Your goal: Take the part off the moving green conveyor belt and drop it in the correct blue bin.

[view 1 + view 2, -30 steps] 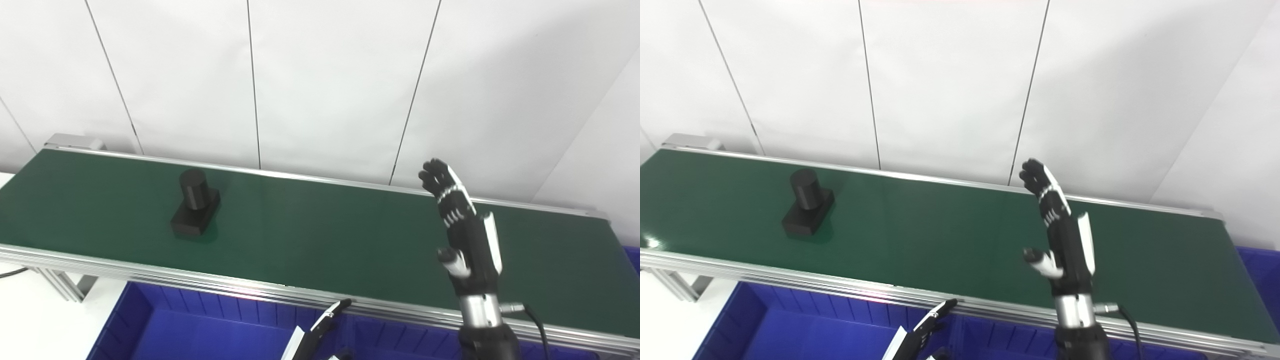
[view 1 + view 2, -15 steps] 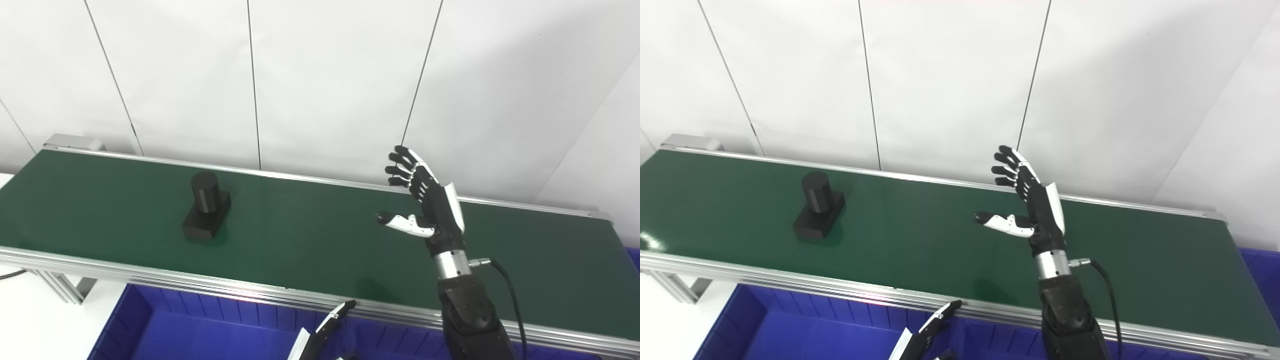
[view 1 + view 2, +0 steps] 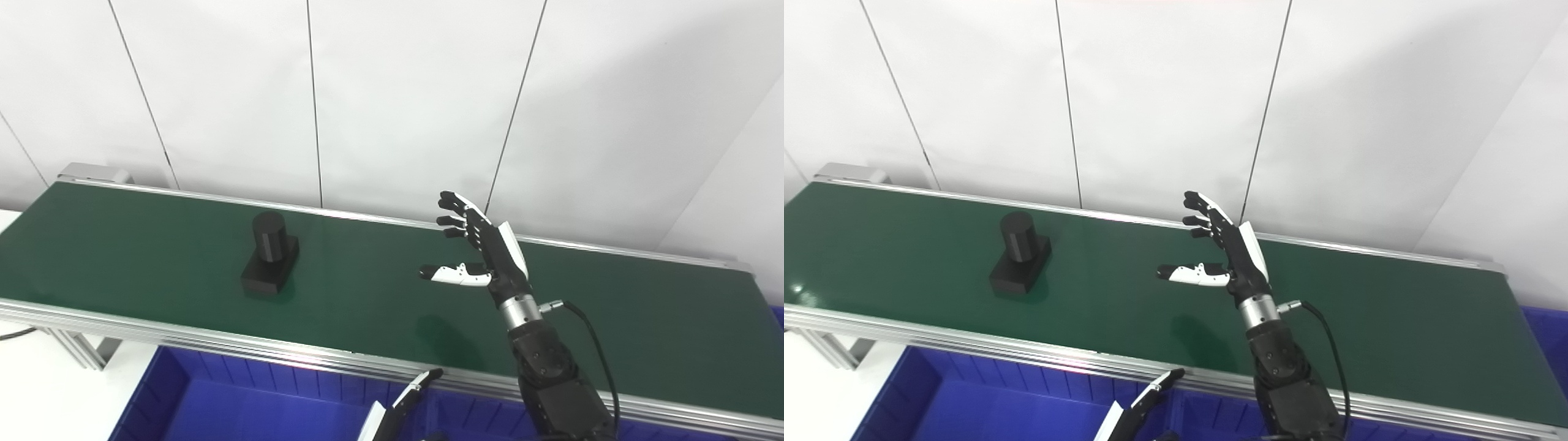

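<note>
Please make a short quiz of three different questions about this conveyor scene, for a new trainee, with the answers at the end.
1. True or false: the right hand is holding the black part.
2. Multiple choice: the black part rests on A) the green belt, B) the blue bin, C) the right hand.
3. Fill in: the right hand's fingers are spread ____, above the belt.

Key
1. False; the hand is empty, apart from the part, to its left in the picture.
2. A
3. open

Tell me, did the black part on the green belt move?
Yes. The black part has slid rightward along the green belt, away from the belt's left end and closer to the open right hand.
</note>
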Action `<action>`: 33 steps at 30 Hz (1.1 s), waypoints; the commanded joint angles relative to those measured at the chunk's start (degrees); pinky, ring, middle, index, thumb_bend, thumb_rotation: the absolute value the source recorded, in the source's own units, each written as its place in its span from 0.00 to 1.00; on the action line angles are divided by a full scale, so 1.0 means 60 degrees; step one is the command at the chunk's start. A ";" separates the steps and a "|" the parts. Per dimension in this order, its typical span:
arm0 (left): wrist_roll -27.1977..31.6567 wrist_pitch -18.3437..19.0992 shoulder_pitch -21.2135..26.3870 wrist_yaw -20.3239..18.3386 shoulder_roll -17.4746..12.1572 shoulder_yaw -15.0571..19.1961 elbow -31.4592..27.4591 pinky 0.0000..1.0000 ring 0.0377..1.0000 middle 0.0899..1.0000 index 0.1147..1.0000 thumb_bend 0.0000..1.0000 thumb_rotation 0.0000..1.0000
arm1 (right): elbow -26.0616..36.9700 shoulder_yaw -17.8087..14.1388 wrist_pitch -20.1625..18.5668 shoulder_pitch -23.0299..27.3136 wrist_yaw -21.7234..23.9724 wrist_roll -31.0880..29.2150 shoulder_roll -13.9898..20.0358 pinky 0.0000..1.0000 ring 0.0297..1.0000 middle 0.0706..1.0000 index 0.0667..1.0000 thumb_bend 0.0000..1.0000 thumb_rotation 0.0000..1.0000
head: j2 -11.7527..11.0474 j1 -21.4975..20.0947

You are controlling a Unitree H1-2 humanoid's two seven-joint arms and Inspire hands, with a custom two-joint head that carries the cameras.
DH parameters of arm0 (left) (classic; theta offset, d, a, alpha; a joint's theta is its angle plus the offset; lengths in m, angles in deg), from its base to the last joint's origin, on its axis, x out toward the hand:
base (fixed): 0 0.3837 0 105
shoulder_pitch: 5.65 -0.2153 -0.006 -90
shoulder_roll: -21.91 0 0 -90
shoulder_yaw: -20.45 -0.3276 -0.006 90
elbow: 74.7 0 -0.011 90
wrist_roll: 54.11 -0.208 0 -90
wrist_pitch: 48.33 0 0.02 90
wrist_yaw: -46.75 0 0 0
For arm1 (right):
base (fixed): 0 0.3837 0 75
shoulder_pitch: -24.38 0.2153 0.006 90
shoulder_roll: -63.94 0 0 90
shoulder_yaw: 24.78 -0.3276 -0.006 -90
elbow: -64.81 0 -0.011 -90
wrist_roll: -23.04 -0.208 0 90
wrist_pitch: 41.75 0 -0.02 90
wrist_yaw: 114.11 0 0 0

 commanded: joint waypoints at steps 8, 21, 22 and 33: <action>-0.0097 -0.0284 0.0020 0.0073 0.0231 -0.0209 -0.0437 0.89 0.93 0.94 0.88 0.82 0.94 | 0.0304 -0.0029 0.0298 0.0328 0.0038 -0.0025 -0.0165 0.69 0.78 0.87 0.88 1.00 0.38 | 0.0077 -0.0063; -0.0069 -0.0284 -0.0113 -0.0075 0.0130 -0.0198 -0.0616 0.91 0.94 0.94 0.89 0.79 0.94 | 0.0499 -0.0139 0.0284 0.0081 -0.0014 -0.0018 0.0061 0.72 0.78 0.87 0.87 1.00 0.39 | 0.0158 -0.0196; -0.0090 -0.0284 -0.0116 -0.0068 0.0116 -0.0206 -0.0624 0.91 0.94 0.94 0.89 0.78 0.94 | 0.0486 -0.0168 0.0285 0.0051 -0.0004 -0.0051 0.0086 0.72 0.78 0.87 0.88 1.00 0.39 | 0.0158 -0.0196; -0.0004 -0.0284 -0.0344 -0.0198 -0.0062 -0.0190 -0.0920 0.92 0.95 0.94 0.90 0.77 0.94 | -0.0087 -0.0319 0.0298 -0.0085 -0.0243 -0.0072 0.0248 0.73 0.80 0.89 0.90 0.97 0.40 | 0.0151 -0.0481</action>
